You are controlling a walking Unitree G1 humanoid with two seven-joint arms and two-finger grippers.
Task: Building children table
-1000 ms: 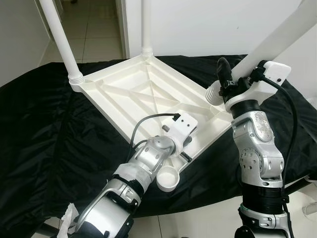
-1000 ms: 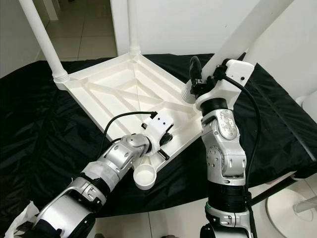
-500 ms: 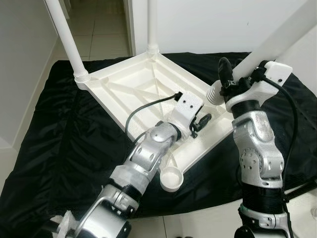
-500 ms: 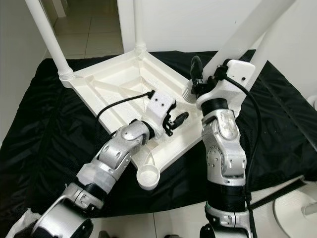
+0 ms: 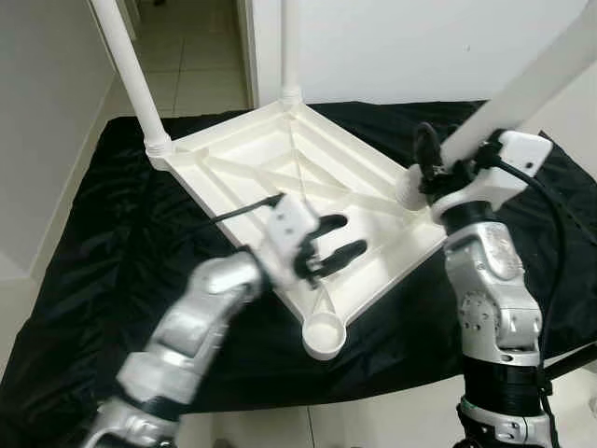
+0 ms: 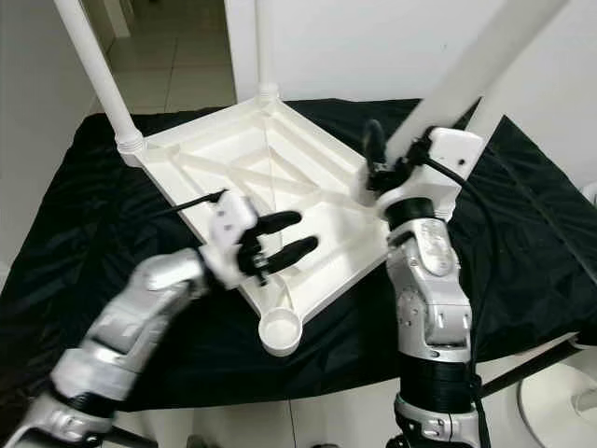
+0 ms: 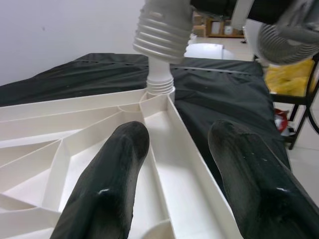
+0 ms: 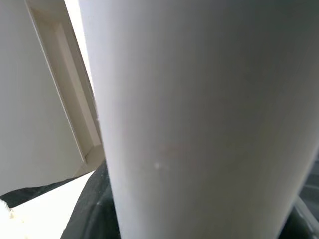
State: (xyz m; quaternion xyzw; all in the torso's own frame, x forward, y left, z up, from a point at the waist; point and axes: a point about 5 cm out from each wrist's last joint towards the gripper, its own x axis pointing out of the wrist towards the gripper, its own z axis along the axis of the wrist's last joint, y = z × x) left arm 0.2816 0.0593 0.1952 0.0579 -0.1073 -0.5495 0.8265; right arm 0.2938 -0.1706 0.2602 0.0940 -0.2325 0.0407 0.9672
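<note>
We see the white tabletop (image 5: 280,177) lying upside down on a black cloth (image 5: 103,243), ribs facing up, corners pointing far, left, right and near. At the far-left corner one white leg (image 5: 131,75) stands upright in its socket, and a second leg (image 5: 290,47) stands at the far corner. The near corner has an empty round socket (image 5: 324,334) hanging toward the cloth's near edge. Our left gripper (image 5: 336,239) hovers over the near-right part of the tabletop, its two black fingers (image 7: 112,174) spread wide apart with nothing between them; in the left wrist view they point along the rim toward the right corner. Further right, the third leg (image 5: 541,79) leans tilted up to the right, its ribbed end (image 7: 162,30) free in the air above the right corner, where another leg already stands. Our right gripper (image 5: 438,159) is clamped around this leg just above that end, one black finger (image 5: 427,149) visible on the leg's left side. A white wall (image 5: 401,47) sits behind, tiled floor (image 5: 191,56) far left.
</note>
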